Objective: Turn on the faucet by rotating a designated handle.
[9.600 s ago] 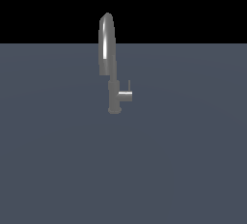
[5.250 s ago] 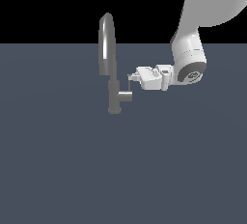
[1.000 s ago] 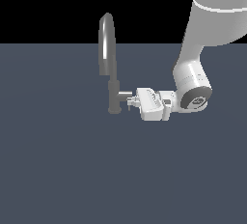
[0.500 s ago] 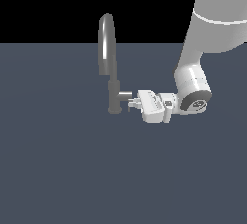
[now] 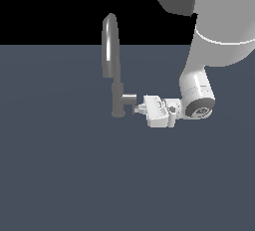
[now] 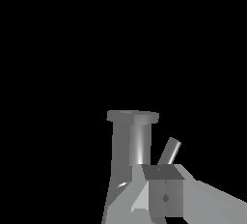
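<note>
the hand (image 5: 138, 108) sits against the faucet's (image 5: 112, 65) handle (image 5: 129, 98).

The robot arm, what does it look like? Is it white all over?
Mostly. The arm is made of fat, rounded, white-grey tubes. A round joint near the wrist has a darker grey disc on its end. The pincer is a small boxy white block with short stubby fingers. No cables or writing show.
</note>
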### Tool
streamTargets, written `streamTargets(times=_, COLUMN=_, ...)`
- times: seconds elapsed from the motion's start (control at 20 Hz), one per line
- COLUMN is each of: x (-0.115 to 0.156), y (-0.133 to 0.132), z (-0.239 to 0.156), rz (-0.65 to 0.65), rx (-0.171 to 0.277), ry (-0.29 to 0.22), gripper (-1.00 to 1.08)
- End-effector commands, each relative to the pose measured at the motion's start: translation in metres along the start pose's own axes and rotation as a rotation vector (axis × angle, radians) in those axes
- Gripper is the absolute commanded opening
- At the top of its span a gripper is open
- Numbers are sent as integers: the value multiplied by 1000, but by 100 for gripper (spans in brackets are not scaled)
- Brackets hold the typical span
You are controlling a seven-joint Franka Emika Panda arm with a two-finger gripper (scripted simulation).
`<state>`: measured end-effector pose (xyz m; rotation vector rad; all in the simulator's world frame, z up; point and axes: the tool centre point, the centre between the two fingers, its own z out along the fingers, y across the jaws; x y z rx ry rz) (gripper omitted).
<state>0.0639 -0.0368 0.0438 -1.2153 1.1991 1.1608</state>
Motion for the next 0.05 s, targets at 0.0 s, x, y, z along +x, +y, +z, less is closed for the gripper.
streamTargets(times=0.0, x=20, y=8, z=14, rz=34, rx=-15, ry=-9, gripper=-100)
